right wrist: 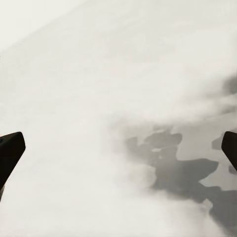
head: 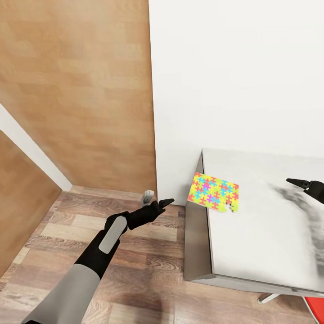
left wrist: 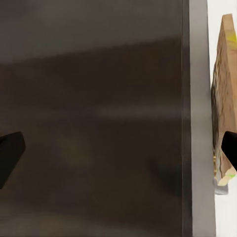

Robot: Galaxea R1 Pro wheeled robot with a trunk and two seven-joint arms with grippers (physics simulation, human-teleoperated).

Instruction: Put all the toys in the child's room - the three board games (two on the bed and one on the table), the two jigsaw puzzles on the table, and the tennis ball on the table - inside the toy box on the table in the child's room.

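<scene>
Looking down through the head camera, I see a jigsaw puzzle (head: 213, 192) at about four o'clock from the picture's centre, lying on the table (head: 265, 234) with one edge jutting past the table's left edge. My left gripper (head: 157, 203) hangs over the wooden floor (head: 148, 270) at about seven o'clock, just beside that table edge and apart from the puzzle. My right gripper (head: 300, 183) enters at three o'clock, above the tabletop and well apart from the puzzle.

In the left wrist camera, the two dark fingertips (left wrist: 10, 155) sit at opposite edges of the frame, jaws wide apart and holding nothing. Ahead is a dark grey panel, probably the table's side. A thin slab edge (left wrist: 224, 98) at three o'clock may be the puzzle, though I cannot be sure.

In the right wrist camera, the fingertips (right wrist: 10, 153) are likewise spread wide and empty, over the pale mottled tabletop (right wrist: 118, 98).
</scene>
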